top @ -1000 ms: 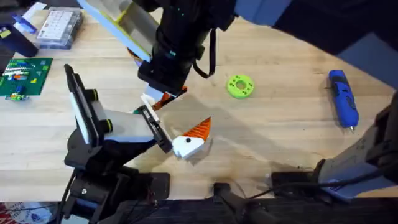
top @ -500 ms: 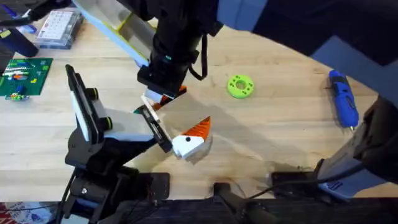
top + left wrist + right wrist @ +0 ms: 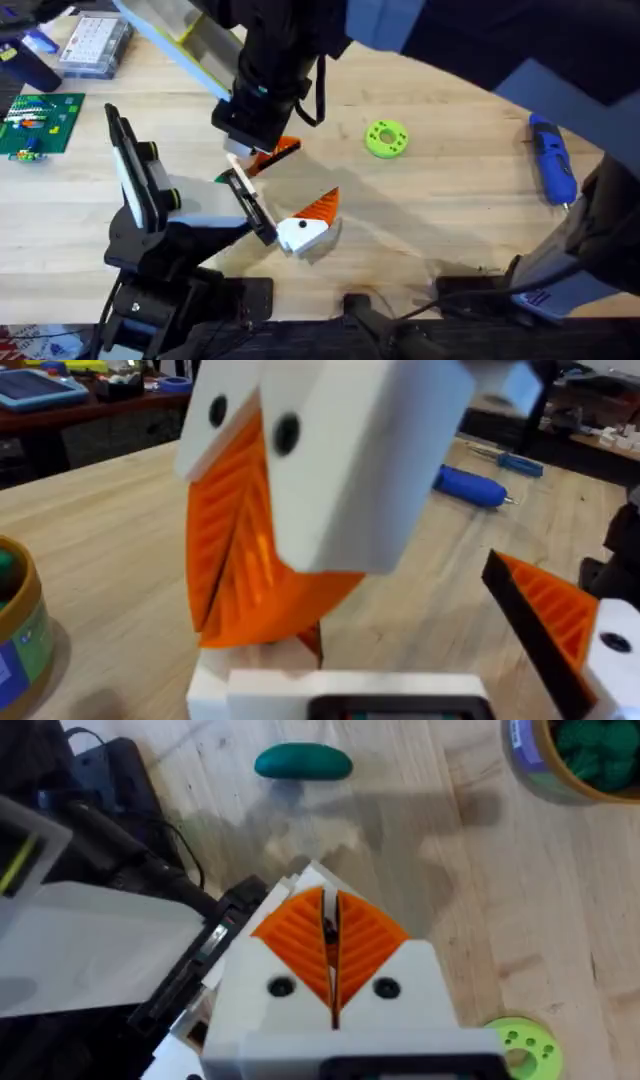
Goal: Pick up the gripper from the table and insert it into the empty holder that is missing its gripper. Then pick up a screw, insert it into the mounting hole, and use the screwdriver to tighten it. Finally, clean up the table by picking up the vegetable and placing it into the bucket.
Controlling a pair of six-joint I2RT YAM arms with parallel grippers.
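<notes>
The gripper: its pale base pokes out just past the tips of the right end effector, low over the worktop. I take that piece for the loose finger, though little of it is exposed.
Right end effector: orange pads pressed together, just over that base.
Direction to the holder: the black rail bracket lies just beside the right end effector's tips, towards the arms' bases and a little to the robot's left. The loose finger already sits on the far end of the rail.
Long axis: the rail runs diagonally across the worktop, with the fitted finger sitting at its near end. My guess is the base is already on the rail and the screw comes next.
Nearer arm: the right one, already over the rail.
Left end effector: close by, facing the right one. I cannot tell whether it is parted or closed.
</notes>
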